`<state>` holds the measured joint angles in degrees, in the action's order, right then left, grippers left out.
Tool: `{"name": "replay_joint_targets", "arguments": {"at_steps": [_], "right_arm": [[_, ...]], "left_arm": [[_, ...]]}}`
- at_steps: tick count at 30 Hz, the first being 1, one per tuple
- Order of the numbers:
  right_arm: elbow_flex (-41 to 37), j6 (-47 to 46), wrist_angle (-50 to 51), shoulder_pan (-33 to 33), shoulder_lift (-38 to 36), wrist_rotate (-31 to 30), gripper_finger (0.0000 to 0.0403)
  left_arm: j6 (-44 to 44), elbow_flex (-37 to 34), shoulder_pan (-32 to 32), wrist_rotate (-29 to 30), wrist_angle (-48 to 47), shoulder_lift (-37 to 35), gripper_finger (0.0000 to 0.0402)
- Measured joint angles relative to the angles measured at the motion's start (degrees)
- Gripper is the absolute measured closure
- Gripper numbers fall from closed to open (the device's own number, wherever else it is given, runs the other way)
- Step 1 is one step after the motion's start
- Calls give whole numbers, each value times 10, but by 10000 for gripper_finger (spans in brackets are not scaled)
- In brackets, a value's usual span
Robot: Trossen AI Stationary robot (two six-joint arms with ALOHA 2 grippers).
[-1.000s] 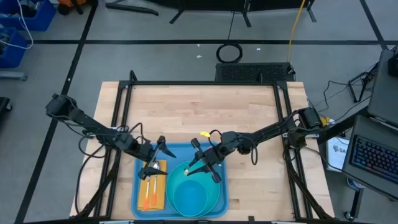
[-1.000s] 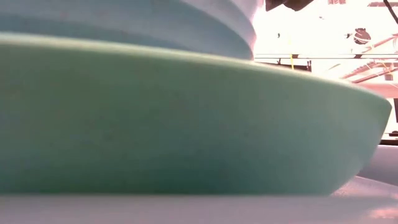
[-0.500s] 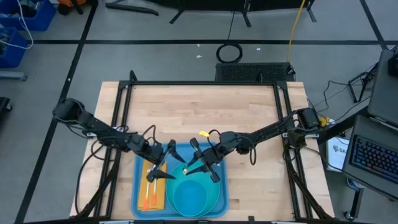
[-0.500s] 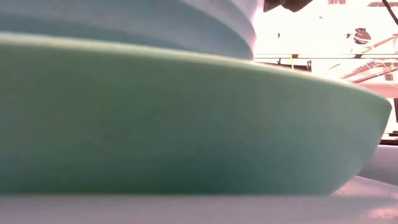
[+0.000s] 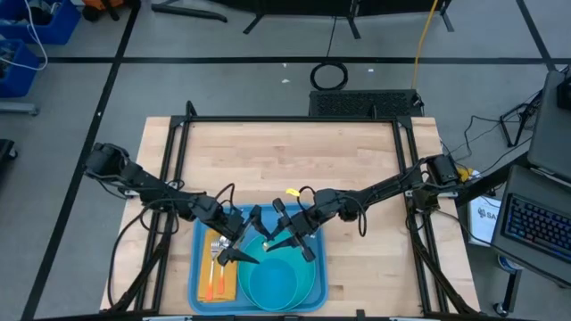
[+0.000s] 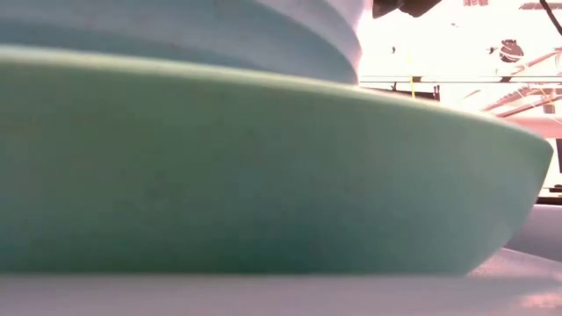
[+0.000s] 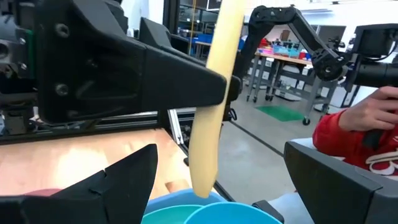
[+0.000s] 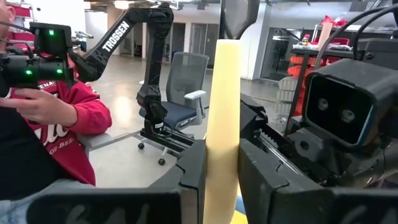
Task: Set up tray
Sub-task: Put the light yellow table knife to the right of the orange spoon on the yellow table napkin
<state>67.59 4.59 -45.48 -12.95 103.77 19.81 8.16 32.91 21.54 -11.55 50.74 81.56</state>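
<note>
Now, at the table:
Right gripper (image 5: pixel 287 234): pinching a pale yellow utensil (image 8: pixel 222 124), over the turquoise bowl (image 5: pixel 272 279).
Left gripper (image 5: pixel 243 239): spread, just beside it.
Tray (image 5: pixel 200 259): beneath both.

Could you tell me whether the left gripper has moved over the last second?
Yes. In the high view the left gripper has swung from above the orange napkin toward the tray's middle, nearer the right gripper and its pale yellow utensil.
</note>
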Motion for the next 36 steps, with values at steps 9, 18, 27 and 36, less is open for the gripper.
{"name": "replay_joint_targets", "arguments": {"at_steps": [9,18,27,36], "right_arm": [[0,2,2,3,0,-1,348],[0,-2,6,6,2,-1,348],[0,-9,8,10,4,-2,348],[0,-8,11,10,4,0,349]], "left_arm": [[0,0,0,0,1,5,116],[8,0,-4,7,1,5,215],[-2,0,-6,15,-12,5,283],[-6,-1,-7,24,-17,5,344]]}}
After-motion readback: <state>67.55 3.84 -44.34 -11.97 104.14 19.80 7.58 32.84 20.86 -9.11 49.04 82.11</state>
